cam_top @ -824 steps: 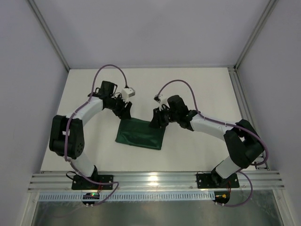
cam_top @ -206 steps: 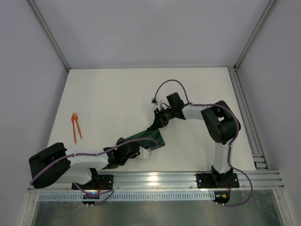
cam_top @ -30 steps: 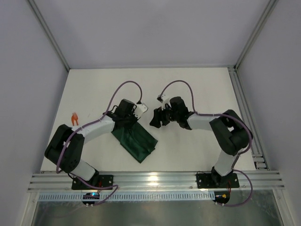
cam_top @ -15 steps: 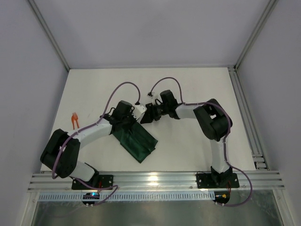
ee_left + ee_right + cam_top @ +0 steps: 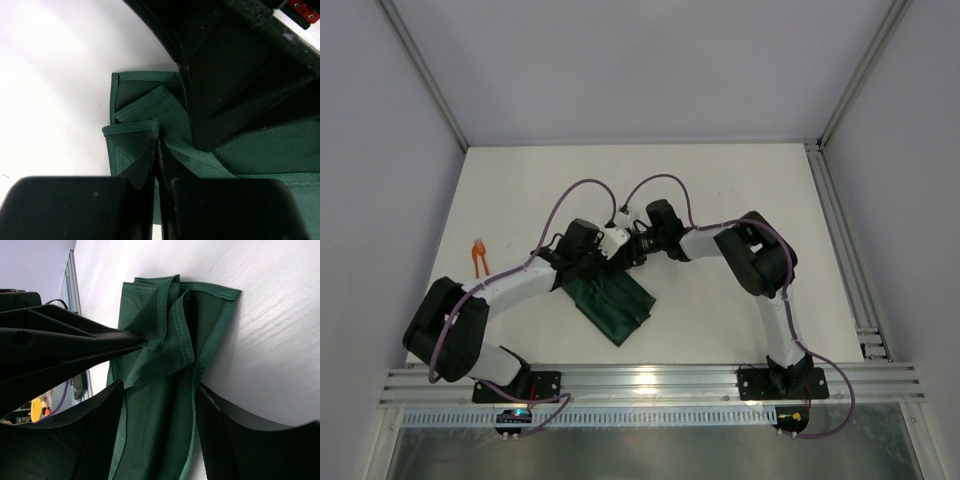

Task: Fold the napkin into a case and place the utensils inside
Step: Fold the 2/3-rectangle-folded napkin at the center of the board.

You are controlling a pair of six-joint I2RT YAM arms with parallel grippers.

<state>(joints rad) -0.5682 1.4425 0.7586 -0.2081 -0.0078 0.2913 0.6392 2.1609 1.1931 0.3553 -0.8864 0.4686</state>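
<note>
The dark green napkin [image 5: 615, 305] lies folded into a narrow oblong, slanting from the middle of the table toward the near edge. My left gripper [image 5: 604, 262] is at its far end, shut on a raised fold of the hem [image 5: 131, 127]. In the left wrist view the left gripper [image 5: 157, 142] pinches that cloth between touching fingertips. My right gripper [image 5: 159, 390] stands open astride the same end of the napkin [image 5: 150, 440], one finger on each long side. The orange utensils [image 5: 478, 252] lie far left on the table, partly hidden by the left arm.
An aluminium rail [image 5: 650, 380] runs along the near edge, and another rail [image 5: 840, 240] runs down the right side. White walls close the table in on three sides. Purple cables [image 5: 570, 195] arch over both wrists.
The right arm has swung left, bringing its open gripper from beside the napkin to its far end, close to the left gripper. The left gripper has closed on the cloth.
</note>
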